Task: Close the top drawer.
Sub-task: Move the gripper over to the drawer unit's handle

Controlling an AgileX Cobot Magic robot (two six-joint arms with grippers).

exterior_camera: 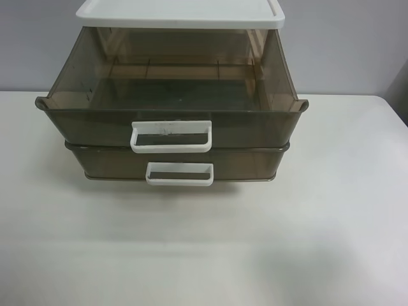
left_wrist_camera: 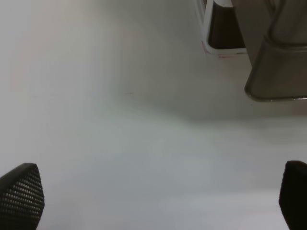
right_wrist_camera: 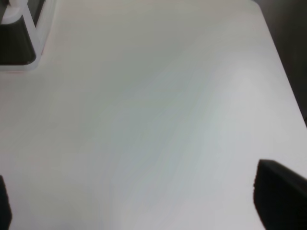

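- Exterior high view: the top drawer (exterior_camera: 83,124) is pulled well out from under the white lid (exterior_camera: 182,14). Its front stands forward of the lower drawer (exterior_camera: 108,164), which sits further in.
- The white loop handle (exterior_camera: 171,136) sits at the middle of the top drawer's front, with small dark scuffs on its upper bar. The lower handle (exterior_camera: 179,174), directly beneath, looks clean.
- The unit stands on the white table (exterior_camera: 344,217), toward its far edge, with the wall behind.
- Right wrist view: the right gripper (right_wrist_camera: 144,206) hangs over bare tabletop, tilted to look down and across it.
- Its dark fingertips (right_wrist_camera: 280,201) show at opposite edges of the picture. They are spread wide, with only table surface between them.
- A white-edged dark part (right_wrist_camera: 19,43) shows in one corner, well apart from the fingertips. It is blurred; probably part of the drawer unit, but I cannot tell which part.
- Right gripper touches nothing.
- Left wrist view: the left gripper (left_wrist_camera: 158,199) also hangs over bare tabletop, angled down toward it.
- Its fingers (left_wrist_camera: 21,196), one showing a dotted pad, are spread wide and hold nothing.
- A brown plastic corner (left_wrist_camera: 276,67) of a drawer and a white bar (left_wrist_camera: 206,28) just beside it lie ahead, well apart from the fingers. I cannot tell which drawer this corner belongs to.
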